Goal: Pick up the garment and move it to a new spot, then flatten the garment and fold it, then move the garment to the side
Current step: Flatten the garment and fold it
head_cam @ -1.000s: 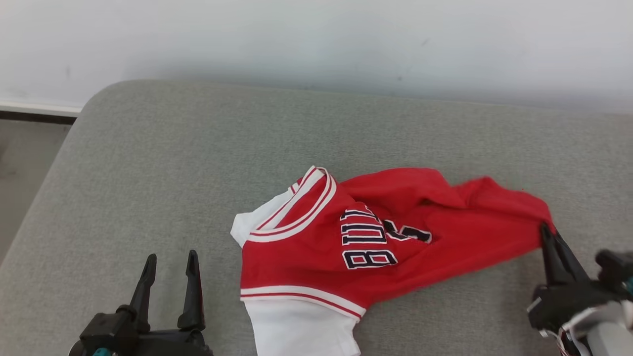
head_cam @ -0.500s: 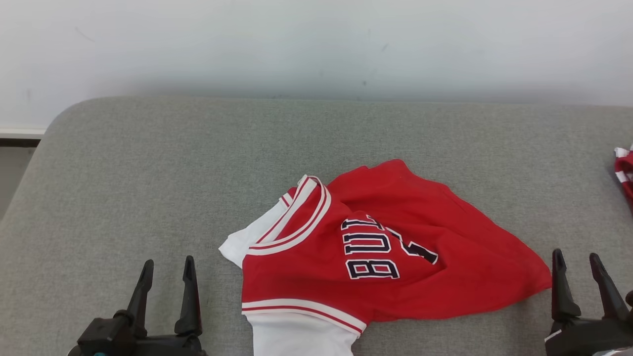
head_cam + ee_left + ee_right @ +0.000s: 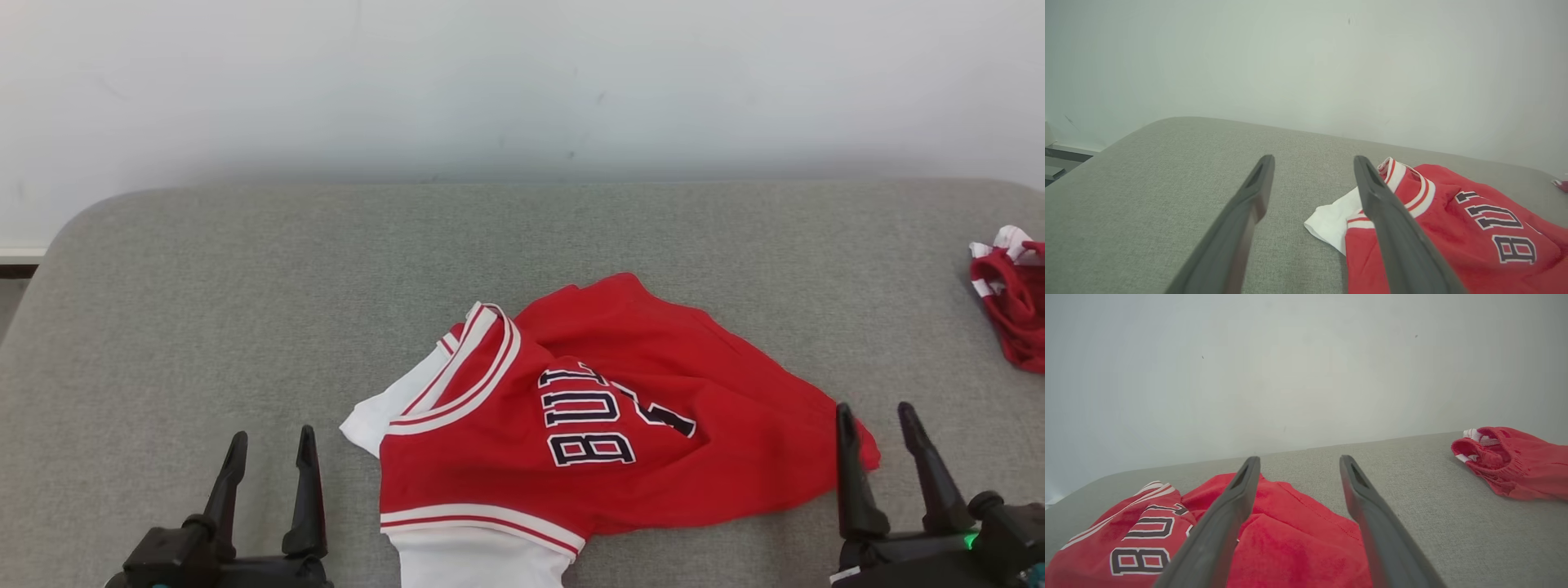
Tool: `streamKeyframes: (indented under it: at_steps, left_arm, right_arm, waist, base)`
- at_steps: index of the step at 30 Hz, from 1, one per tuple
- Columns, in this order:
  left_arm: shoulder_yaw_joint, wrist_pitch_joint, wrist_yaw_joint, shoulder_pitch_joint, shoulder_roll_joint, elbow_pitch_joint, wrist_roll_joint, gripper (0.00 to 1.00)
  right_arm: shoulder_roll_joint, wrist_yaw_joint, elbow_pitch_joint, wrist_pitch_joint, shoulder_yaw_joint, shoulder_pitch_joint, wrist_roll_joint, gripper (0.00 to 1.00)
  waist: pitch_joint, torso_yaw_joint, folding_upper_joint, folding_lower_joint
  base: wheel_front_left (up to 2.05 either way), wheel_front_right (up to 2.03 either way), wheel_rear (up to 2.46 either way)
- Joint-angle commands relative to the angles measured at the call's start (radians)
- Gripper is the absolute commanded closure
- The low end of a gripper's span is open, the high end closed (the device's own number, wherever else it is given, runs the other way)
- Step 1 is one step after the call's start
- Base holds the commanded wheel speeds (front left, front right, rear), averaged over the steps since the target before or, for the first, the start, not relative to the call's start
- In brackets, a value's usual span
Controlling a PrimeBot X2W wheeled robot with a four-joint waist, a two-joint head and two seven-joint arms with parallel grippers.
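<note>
Since the jersey (image 3: 620, 425) lies rumpled, the left gripper (image 3: 272, 434) and right gripper (image 3: 875, 408), both spread and empty, should pinch opposite edges, pulling apart.

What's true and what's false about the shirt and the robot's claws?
1. The shirt lies on the grey cushion. True.
2. The right gripper is pinching the shirt. False: its jaws are open, holding nothing.
3. The left gripper is open. True.
4. The shirt is neatly folded. False: it lies crumpled.
5. Another red garment lies at the far right. True.
</note>
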State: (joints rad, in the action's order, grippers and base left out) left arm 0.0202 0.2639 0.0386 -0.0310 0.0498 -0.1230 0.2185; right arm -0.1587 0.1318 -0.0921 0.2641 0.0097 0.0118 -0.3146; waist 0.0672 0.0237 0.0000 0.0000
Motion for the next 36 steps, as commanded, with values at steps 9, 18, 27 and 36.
streamKeyframes:
  at_steps: [9, 18, 27, 36]
  left_arm:
    - [0.014, 0.0, 0.046, -0.152, 0.013, -0.021, -0.07, 0.0]
    - [0.077, 0.0, 0.079, -0.363, 0.033, -0.159, -0.093, 0.0]
    - [0.16, 0.0, 0.091, -0.5, 0.059, -0.341, -0.082, 0.0]
    - [0.258, -0.004, 0.09, -0.567, 0.099, -0.589, -0.029, 0.0]
  right_arm:
    - [0.007, -0.003, -0.007, 0.0, 0.016, -0.016, 0.015, 0.0]
    - [0.02, -0.003, -0.032, 0.0, 0.02, -0.054, 0.013, 0.0]
    - [0.024, -0.003, -0.059, 0.0, 0.017, -0.094, 0.006, 0.0]
    - [0.032, -0.003, -0.077, 0.0, 0.015, -0.115, 0.007, 0.0]
  waist:
    - [0.035, -0.051, 0.0, 0.0]
    - [0.082, -0.106, 0.0, 0.0]
    - [0.133, -0.156, 0.0, 0.0]
    - [0.154, -0.178, 0.0, 0.0]
  base:
    - [0.0, 0.0, 0.0]
    - [0.0, 0.0, 0.0]
    - [0.0, 0.0, 0.0]
    - [0.0, 0.0, 0.0]
